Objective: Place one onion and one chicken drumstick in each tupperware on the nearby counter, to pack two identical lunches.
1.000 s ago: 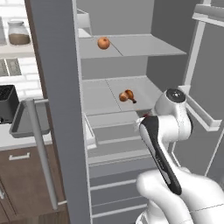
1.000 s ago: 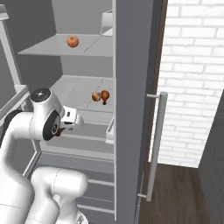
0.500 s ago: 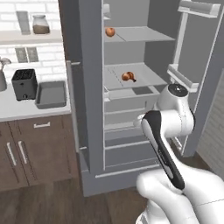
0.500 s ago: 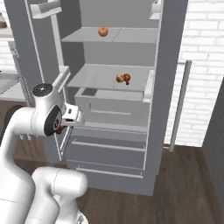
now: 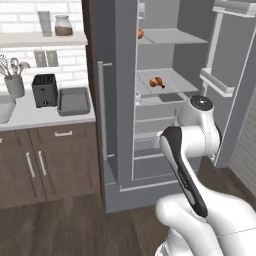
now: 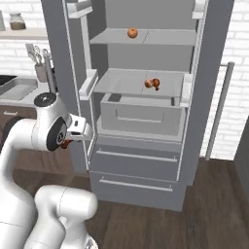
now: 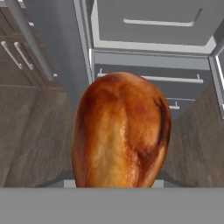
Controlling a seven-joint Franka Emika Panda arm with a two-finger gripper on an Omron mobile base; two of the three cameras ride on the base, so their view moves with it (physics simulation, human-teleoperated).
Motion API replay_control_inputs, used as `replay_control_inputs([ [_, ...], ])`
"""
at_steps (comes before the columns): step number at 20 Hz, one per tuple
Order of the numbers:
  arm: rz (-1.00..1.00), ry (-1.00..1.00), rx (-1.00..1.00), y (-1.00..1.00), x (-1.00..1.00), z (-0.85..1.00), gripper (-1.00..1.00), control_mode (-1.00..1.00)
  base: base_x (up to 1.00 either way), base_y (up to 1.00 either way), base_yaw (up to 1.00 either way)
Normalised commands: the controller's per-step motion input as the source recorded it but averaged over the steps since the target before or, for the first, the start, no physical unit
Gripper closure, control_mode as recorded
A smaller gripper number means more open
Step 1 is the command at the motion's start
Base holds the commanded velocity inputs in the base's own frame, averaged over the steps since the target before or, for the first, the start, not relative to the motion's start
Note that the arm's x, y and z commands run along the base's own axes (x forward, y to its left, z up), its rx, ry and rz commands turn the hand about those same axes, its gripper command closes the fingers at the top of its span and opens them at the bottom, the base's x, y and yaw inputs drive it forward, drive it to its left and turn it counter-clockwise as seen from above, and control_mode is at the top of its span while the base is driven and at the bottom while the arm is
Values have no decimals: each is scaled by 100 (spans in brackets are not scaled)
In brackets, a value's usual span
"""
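1. We find the gripper (image 6: 73,138) closed on a chicken drumstick (image 7: 120,131); in the hand view the browned meat stands right in front of the camera, and the finger tips themselves are hidden behind it.
2. In the right base view we see the gripper at the end of the white arm, held low in front of the open fridge (image 6: 146,97), level with its drawer fronts, with a small reddish-brown piece of the drumstick showing beneath the hand.
3. Beyond the held drumstick, the hand view shows the fridge's lower drawers and the dark wood floor (image 7: 26,131).
4. On the fridge's middle shelf (image 6: 121,82) we see 1 onion (image 6: 148,83) and a second drumstick (image 6: 156,83) side by side; whether they touch, we cannot tell.
5. On the top shelf (image 6: 160,36) sits 1 more onion (image 6: 132,33), alone.
6. On the pale surface (image 5: 45,112) left of the fridge, 1 grey tupperware (image 5: 74,101) lies just beside the black toaster (image 5: 44,90); we see nothing inside it.
7. A grey sink basin shows at the left edge of the right base view, in the same surface.
8. A utensil holder (image 5: 15,85) stands left of the toaster, and a jar (image 5: 63,26) sits on the wall shelf above.
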Motion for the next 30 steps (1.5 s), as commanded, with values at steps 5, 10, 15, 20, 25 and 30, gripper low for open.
replay_control_inputs([
  [5, 0, 0, 0, 0, 0, 0, 100, 100, 70, 100, 0],
  [10, 0, 0, 0, 0, 0, 0, 100, 100, 4, 94, 66],
  [15, 0, 0, 0, 0, 0, 0, 100, 100, 50, 87, 51],
  [20, 0, 0, 0, 0, 0, 0, 100, 100, 100, 100, 0],
  [25, 0, 0, 0, 0, 0, 0, 100, 100, 100, 67, 34],
  [30, 0, 0, 0, 0, 0, 0, 100, 100, 100, 79, 42],
])
